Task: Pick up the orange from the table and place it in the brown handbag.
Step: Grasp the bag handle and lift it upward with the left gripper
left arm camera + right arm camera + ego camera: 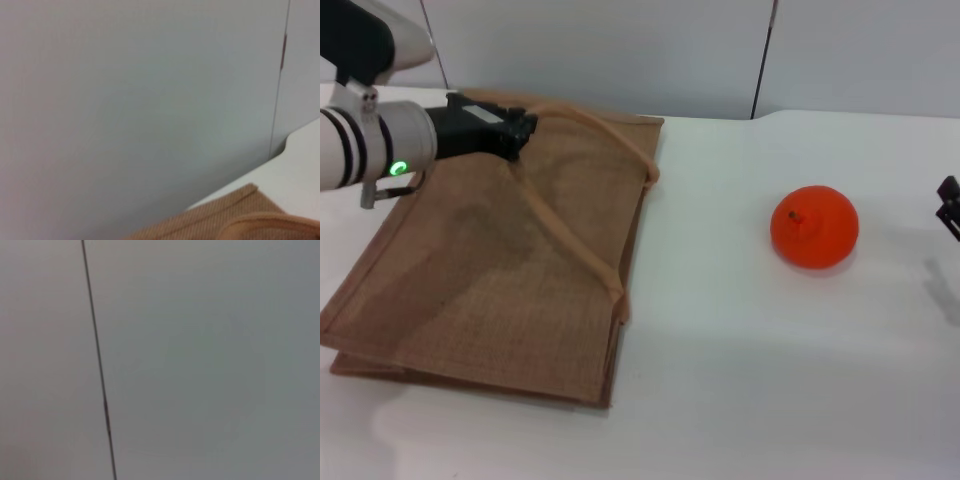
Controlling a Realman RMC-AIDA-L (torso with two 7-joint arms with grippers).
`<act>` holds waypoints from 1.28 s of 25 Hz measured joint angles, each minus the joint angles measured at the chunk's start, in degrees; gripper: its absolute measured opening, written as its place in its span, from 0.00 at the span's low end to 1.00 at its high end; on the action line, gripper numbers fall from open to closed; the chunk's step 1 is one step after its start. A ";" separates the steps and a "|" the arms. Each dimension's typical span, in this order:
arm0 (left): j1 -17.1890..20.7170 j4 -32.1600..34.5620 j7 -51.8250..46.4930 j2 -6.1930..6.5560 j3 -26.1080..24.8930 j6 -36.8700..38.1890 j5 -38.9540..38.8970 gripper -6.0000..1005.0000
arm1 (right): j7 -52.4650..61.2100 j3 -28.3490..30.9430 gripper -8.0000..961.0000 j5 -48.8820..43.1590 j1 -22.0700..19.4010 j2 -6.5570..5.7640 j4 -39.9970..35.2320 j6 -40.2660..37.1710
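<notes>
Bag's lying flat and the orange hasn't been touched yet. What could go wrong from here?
1. The bag lies flat with its mouth closed; the left gripper at its top edge may slip off the handle, leaving no opening.
2. The orange sits loose on the table; a glancing touch from the right gripper could roll it away.

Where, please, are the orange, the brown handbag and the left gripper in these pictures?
orange (814, 228): head view, middle of the fruit's front.
brown handbag (490, 290): head view, bare woven side panel.
left gripper (520, 132): head view, dark tip at the bag's far edge.
</notes>
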 joint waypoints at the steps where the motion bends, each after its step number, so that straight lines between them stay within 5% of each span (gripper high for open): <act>1: 0.42 1.05 -0.39 0.00 0.02 -0.44 0.12 0.13 | 0.00 -0.28 0.92 0.00 0.05 -0.02 0.02 -0.41; 16: 5.00 19.93 -12.16 0.05 -0.56 -8.58 8.81 0.13 | 0.02 -3.11 0.92 0.00 1.13 -0.09 0.06 -2.83; 32: 5.21 36.49 -17.56 0.01 -6.39 -18.53 13.01 0.13 | 2.14 -10.63 0.92 0.00 3.32 -0.14 0.04 -3.05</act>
